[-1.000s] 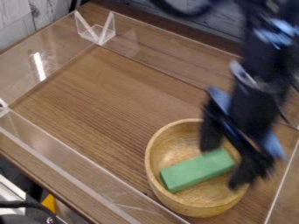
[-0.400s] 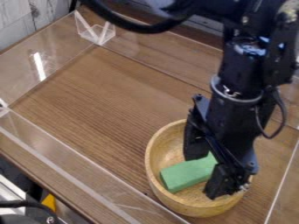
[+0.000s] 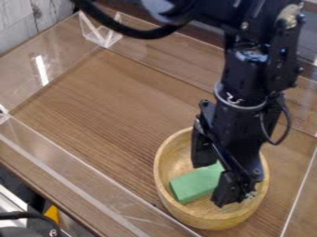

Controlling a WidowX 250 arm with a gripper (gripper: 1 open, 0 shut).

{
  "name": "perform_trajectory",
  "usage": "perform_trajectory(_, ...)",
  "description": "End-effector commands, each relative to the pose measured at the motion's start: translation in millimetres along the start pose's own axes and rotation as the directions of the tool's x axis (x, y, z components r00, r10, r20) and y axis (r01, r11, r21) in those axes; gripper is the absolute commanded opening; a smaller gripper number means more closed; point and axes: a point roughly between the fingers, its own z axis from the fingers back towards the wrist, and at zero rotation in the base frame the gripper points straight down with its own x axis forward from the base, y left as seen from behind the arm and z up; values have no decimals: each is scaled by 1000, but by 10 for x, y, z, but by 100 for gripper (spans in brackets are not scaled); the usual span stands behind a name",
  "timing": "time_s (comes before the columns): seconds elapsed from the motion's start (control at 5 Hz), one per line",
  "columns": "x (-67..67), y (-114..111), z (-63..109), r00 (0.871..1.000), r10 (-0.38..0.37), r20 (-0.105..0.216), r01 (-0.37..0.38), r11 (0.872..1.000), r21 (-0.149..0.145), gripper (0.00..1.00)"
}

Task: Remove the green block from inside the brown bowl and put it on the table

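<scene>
The brown bowl sits on the table near the front right. Inside it lies the green block, slanted, its right end hidden behind my gripper. The gripper points straight down over the bowl with its jaws open, one black finger at the bowl's far side and the other finger low inside the bowl by the block's right end. I cannot tell whether a finger touches the block. Nothing is gripped.
Clear acrylic walls run along the table's edges, with a folded clear piece at the back corner. The black arm rises to the upper right above the bowl.
The arm has shifted left across the bowl, so the open fingers now stand over the green block's right half instead of beyond its right end. The block and bowl have not moved.
</scene>
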Motion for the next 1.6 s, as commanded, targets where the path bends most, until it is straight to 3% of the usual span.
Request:
perform_trajectory(0.0, 40, 42, 42, 999, -11, 44, 11, 1000, 15, 100)
perform_trajectory(1.4, 92, 71, -53, 998, -37, 57, 37, 999, 2, 100)
